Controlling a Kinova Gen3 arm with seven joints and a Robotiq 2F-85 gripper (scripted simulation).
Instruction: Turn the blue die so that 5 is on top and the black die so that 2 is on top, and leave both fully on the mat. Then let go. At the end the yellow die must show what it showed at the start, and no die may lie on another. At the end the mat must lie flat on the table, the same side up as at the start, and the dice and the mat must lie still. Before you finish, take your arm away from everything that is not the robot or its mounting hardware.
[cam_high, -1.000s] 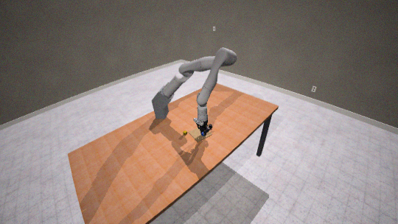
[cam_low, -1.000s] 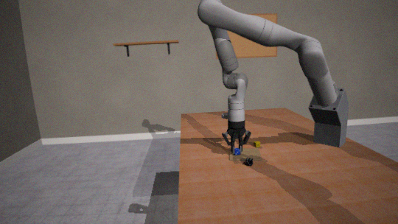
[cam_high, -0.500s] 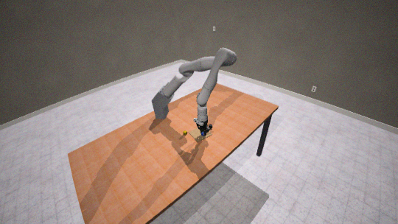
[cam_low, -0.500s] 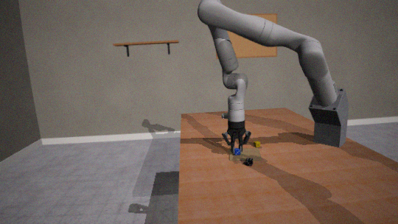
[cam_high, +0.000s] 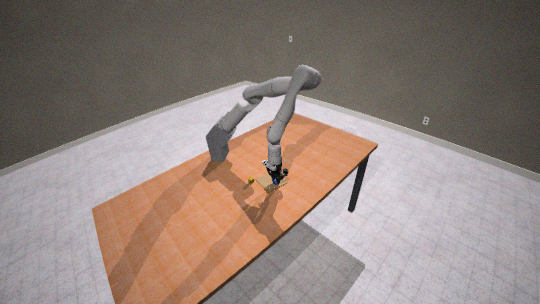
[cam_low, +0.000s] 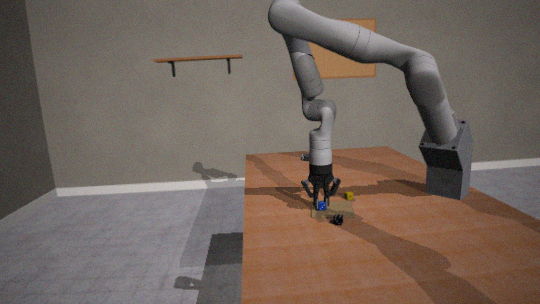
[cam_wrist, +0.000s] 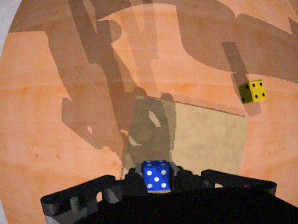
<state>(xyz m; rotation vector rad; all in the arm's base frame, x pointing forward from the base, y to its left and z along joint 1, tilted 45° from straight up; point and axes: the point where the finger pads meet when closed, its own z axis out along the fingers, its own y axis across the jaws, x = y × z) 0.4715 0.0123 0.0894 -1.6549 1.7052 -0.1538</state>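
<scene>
My gripper (cam_low: 321, 202) is shut on the blue die (cam_low: 322, 205) and holds it just above the tan mat (cam_low: 334, 211). In the wrist view the blue die (cam_wrist: 157, 177) sits between my fingers and its visible face shows several white pips. The mat (cam_wrist: 200, 137) lies flat on the table ahead of it. The black die (cam_low: 337, 219) lies at the mat's near edge; I cannot tell its top face. The yellow die (cam_low: 349, 195) lies on the bare table beyond the mat, and it also shows in the wrist view (cam_wrist: 253, 91) and in the top view (cam_high: 251, 180).
The arm's base (cam_low: 446, 169) stands on the table at the back right. The table's left edge (cam_low: 245, 225) runs close to the mat. The gripper and mat show small in the top view (cam_high: 274, 179).
</scene>
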